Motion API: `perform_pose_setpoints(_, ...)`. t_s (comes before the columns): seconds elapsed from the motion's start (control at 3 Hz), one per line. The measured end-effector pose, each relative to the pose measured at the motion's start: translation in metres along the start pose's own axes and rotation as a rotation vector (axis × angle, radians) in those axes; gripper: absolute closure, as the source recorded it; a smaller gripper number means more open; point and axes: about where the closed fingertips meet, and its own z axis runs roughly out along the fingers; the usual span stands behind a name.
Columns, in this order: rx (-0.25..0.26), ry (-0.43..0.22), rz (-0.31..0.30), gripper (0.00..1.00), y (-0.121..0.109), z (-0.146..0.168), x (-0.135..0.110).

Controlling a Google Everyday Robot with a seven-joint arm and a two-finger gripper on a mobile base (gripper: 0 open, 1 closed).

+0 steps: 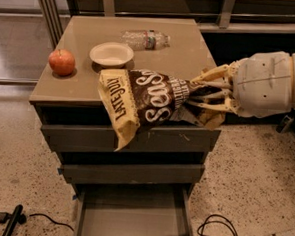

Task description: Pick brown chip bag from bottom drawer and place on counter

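My gripper [198,99] comes in from the right and is shut on the right end of the brown chip bag [141,102]. The bag is dark brown and cream-yellow with "Sea Salt" and "LATE JULY" lettering. It hangs sideways in the air over the front edge of the counter [87,46], its left end drooping in front of the upper drawers. The bottom drawer [131,221] stands pulled open below, showing a bare grey floor.
On the counter are a red apple [61,62] at the left, a white bowl [111,54] in the middle and a clear plastic water bottle [145,39] lying at the back. Cables [218,232] lie on the speckled floor beside the cabinet.
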Motion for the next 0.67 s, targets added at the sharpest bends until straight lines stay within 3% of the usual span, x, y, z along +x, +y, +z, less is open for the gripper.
perform_pose_setpoints(0.67,-0.028,0.011,0.007,1.0,-0.051,0.039,0.05)
